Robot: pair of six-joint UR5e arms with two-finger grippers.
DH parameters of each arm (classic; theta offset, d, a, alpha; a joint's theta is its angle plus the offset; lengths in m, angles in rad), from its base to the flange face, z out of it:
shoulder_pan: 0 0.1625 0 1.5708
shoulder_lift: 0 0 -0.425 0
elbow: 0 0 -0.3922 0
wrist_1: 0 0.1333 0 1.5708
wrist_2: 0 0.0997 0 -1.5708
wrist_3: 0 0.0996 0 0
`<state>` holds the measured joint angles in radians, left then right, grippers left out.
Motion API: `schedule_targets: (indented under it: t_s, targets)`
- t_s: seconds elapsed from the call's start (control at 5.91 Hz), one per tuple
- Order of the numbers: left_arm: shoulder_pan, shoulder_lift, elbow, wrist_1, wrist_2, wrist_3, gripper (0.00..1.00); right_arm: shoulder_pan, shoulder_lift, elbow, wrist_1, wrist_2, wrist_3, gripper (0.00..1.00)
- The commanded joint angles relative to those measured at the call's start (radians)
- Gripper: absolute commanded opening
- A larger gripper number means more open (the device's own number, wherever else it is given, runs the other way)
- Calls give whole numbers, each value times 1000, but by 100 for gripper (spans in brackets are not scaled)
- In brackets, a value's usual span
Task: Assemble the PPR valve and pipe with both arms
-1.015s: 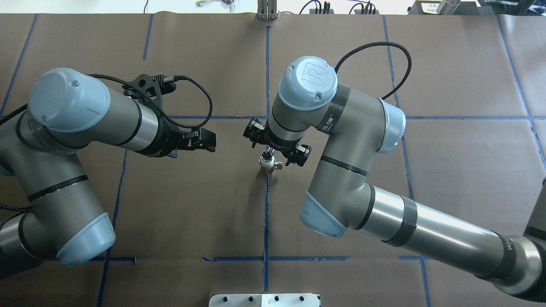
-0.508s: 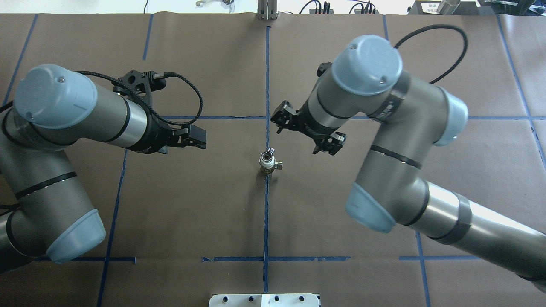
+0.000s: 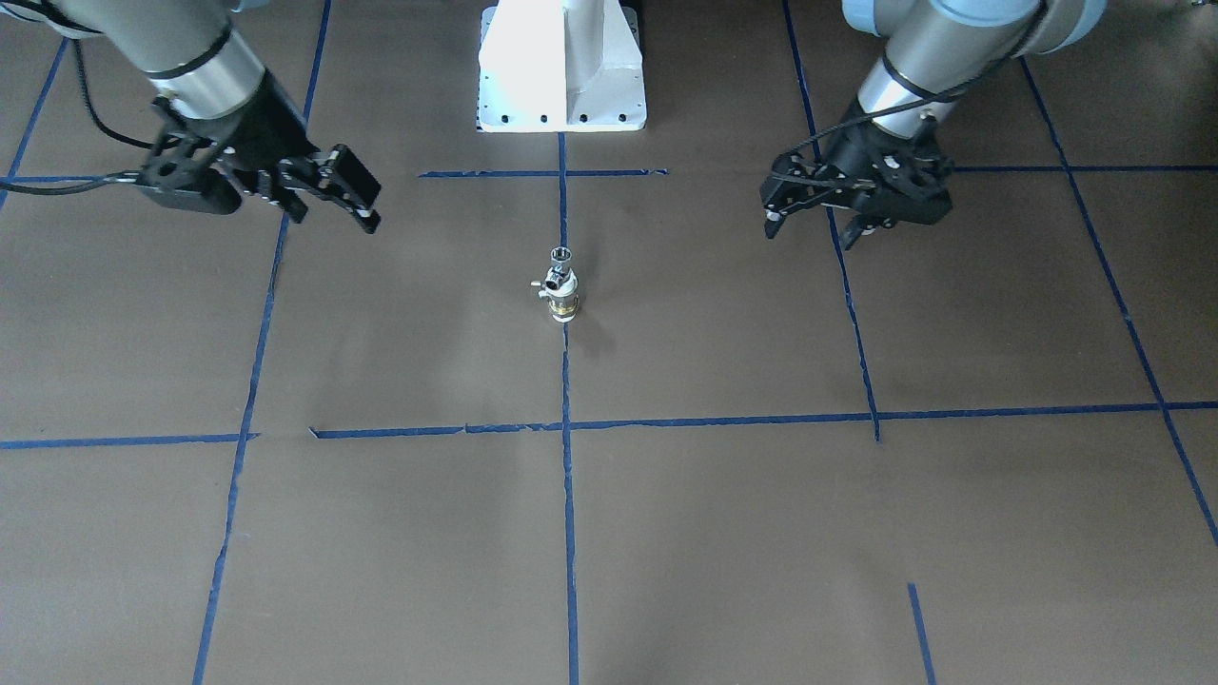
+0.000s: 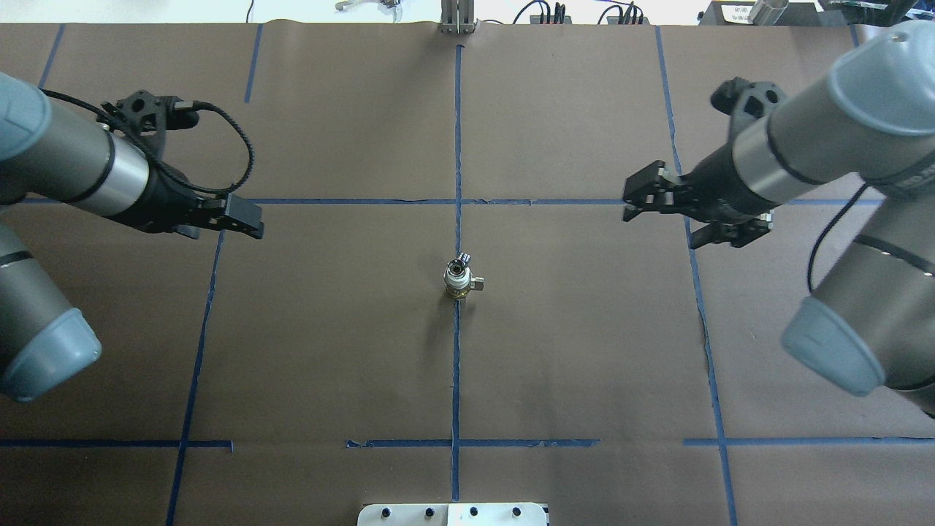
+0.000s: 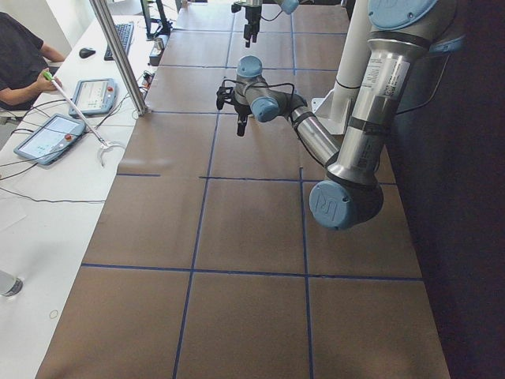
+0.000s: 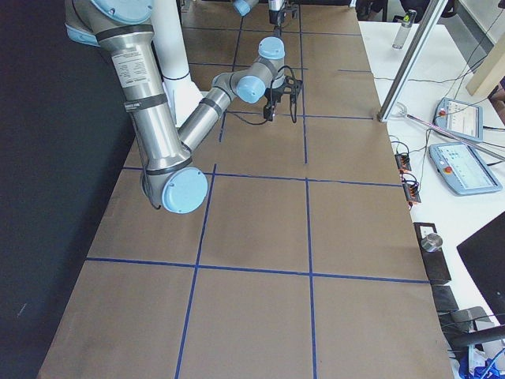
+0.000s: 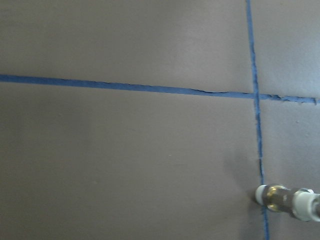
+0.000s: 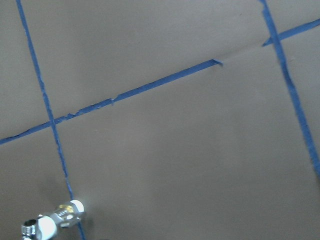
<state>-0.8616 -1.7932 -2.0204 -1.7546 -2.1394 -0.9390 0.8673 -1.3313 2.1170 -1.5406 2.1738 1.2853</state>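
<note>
The PPR valve (image 4: 456,283), white with a brass band, stands upright on the table's centre tape line, with the chrome pipe (image 4: 460,261) fitted on top. In the front view the valve (image 3: 563,304) carries the pipe (image 3: 559,259). The joined piece shows at the left wrist view's lower right (image 7: 287,197) and the right wrist view's lower left (image 8: 50,222). My left gripper (image 4: 252,223) is open and empty, far to the piece's left; it also shows in the front view (image 3: 809,233). My right gripper (image 4: 661,223) is open and empty, far to its right, and shows in the front view (image 3: 333,214).
Blue tape lines (image 4: 456,146) grid the brown table. The white robot base plate (image 4: 453,513) sits at the near edge and a metal post (image 4: 457,18) at the far edge. Operator tablets (image 5: 51,138) lie on a side table.
The right gripper, which was close above the joined piece, has swung away to the right. The left gripper has drawn back to the left. The piece stays standing in place.
</note>
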Motion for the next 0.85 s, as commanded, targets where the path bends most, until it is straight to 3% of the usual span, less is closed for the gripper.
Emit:
schedule_targets:
  t_s: [0.0, 0.17, 0.51, 0.68]
  targets:
    - [-187, 134, 15, 12, -110, 346, 99, 211, -200, 21, -1, 123, -373, 100]
    - [-264, 185, 49, 15, -125, 506, 99, 330, -298, 9, -4, 173, -585, 100]
    - [-427, 270, 127, 21, -151, 807, 99, 512, -409, -72, -7, 185, -964, 100]
    - [-545, 278, 191, 47, -268, 935, 99, 613, -423, -138, -53, 185, -1183, 100]
